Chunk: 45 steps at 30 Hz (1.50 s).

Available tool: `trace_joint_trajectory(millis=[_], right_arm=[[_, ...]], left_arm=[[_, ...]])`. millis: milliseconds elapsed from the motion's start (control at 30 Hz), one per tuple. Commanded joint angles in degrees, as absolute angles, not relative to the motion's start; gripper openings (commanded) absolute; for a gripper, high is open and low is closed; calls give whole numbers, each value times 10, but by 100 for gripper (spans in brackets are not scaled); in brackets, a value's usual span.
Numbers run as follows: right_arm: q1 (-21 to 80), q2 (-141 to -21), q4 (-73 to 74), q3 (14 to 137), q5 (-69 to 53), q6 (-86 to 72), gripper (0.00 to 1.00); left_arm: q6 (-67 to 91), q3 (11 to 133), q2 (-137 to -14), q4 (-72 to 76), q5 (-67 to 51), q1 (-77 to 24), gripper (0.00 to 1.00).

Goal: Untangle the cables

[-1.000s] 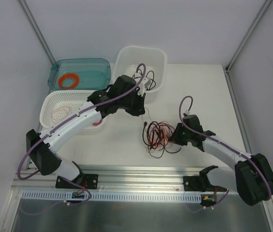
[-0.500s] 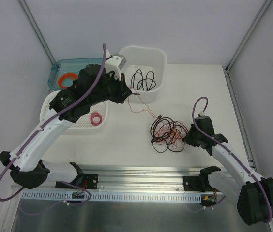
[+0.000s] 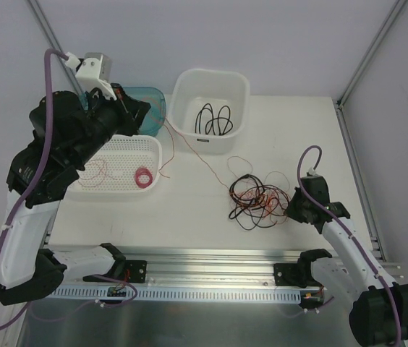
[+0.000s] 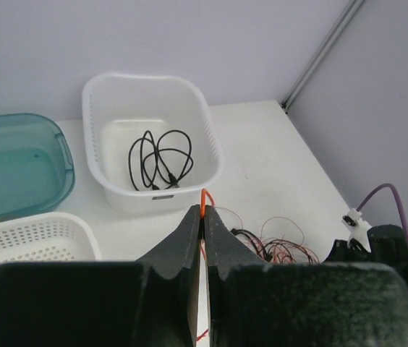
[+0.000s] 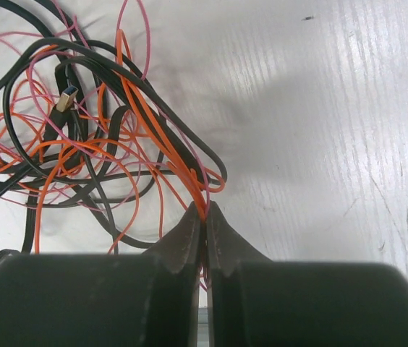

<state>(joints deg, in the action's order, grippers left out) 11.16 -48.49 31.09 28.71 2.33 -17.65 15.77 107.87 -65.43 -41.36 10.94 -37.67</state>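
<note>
The cables (image 3: 257, 200) sit slightly farther right on the table (image 3: 291, 137) than before, their right edge pinched in the closed right gripper (image 5: 204, 213), while the left gripper (image 4: 202, 217) (since swung up and leftward) clamps one orange strand stretched out from the tangle past the white tub (image 3: 210, 71).

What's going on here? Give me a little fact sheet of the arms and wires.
cables: tangled on the table, black, red and orange
left gripper: raised, shut on an orange wire
right gripper: low, shut on strands at the tangle's edge
tub: holds one black cable
basket: holds a pink ring
</note>
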Motion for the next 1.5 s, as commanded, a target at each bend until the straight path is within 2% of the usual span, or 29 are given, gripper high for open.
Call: trace_joint_trajectory(millis=[0, 100, 500, 600, 833, 933, 1067, 1233, 1400, 1433, 1467], right_arm=[[107, -481, 332, 315, 32, -166, 2], [107, -480, 337, 318, 27, -160, 4], [105, -493, 335, 309, 29, -148, 4], [105, -498, 327, 308, 18, -147, 4], [105, -497, 326, 318, -17, -132, 9], [105, -492, 334, 326, -26, -121, 14], [107, -483, 338, 333, -54, -110, 30], [113, -465, 348, 346, -68, -90, 40], [116, -459, 354, 351, -76, -77, 55], [117, -459, 355, 351, -81, -76, 58], [118, -454, 354, 352, -83, -73, 63]], left_arm=[[140, 1125, -656, -424, 149, -365, 0], [120, 1158, -663, -427, 171, -363, 0], [21, 1274, -679, -430, 308, -359, 0], [27, 1263, -681, -430, 253, -359, 0], [90, 1093, -711, -425, 70, -359, 0], [118, 1008, -745, -417, 24, -359, 0], [146, 891, -785, -395, 6, -366, 1], [191, 759, -856, -344, 1, -384, 5], [229, 723, -906, -332, -7, -401, 17], [240, 722, -908, -332, -9, -406, 29], [243, 723, -905, -329, -10, -413, 37]])
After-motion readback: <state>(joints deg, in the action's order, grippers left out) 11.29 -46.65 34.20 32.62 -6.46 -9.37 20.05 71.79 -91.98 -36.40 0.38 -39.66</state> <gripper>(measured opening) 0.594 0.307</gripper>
